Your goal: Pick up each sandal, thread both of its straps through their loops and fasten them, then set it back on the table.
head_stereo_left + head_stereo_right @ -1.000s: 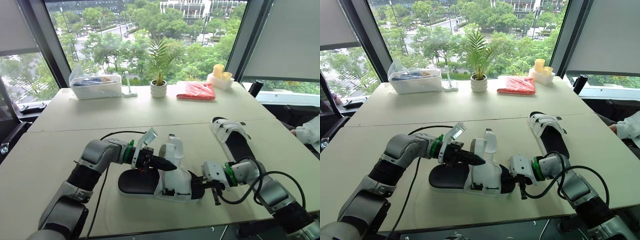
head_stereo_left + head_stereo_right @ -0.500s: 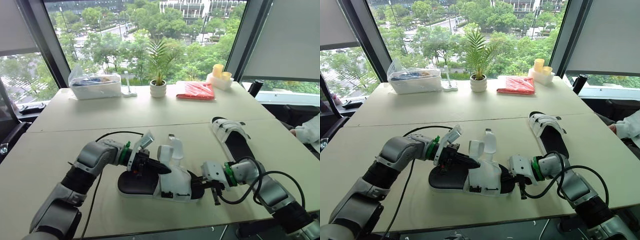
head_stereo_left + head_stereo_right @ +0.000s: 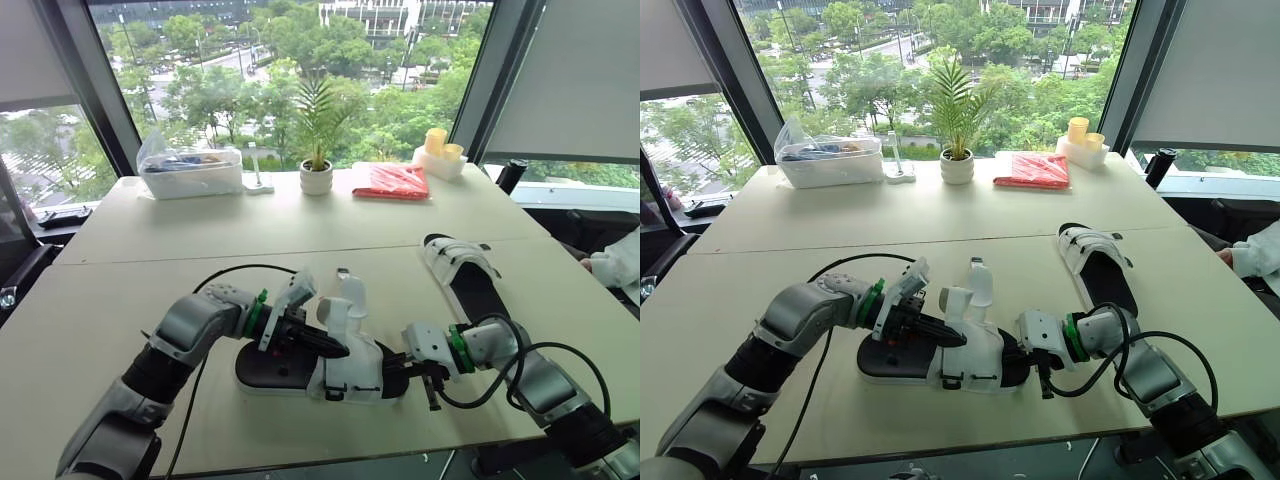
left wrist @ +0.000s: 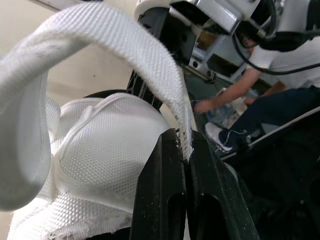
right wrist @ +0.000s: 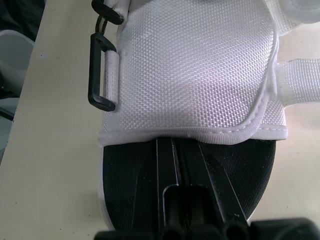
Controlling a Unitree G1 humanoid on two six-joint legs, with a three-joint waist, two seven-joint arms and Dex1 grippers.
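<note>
- While it lies flat by the tabletop's (image 3: pixel 110 300) front edge, near the middle, the sandal (image 3: pixel 350 372) has both grippers on it.
- L gripper (image 4: pixel 183 146): fingers pressed tight, pinching the end of a white strap (image 4: pixel 125 45). The strap bends up in an arch over the sandal's white top.
- R gripper (image 5: pixel 177 150): fingers pressed together w/ nothing seen btw them. They lie on the black sole at the sandal's right end, tips right at the white top's edge.
- 2 black loops (image 5: pixel 102 75) hang off one side of the white top.
- 2nd sandal (image 3: pixel 465 275) lies flat nearer the right edge, well apart from the 1st, w/ white straps across it.
- Along the far edge, L to R: clear box (image 3: pixel 190 170), small plant (image 3: pixel 318 170), red bag (image 3: pixel 392 181), yellow cups (image 3: pixel 440 150).
- A black cable (image 3: pixel 240 268) runs over the tabletop by the L arm.
- A person's sleeve (image 3: pixel 615 262) shows past the right edge.
</note>
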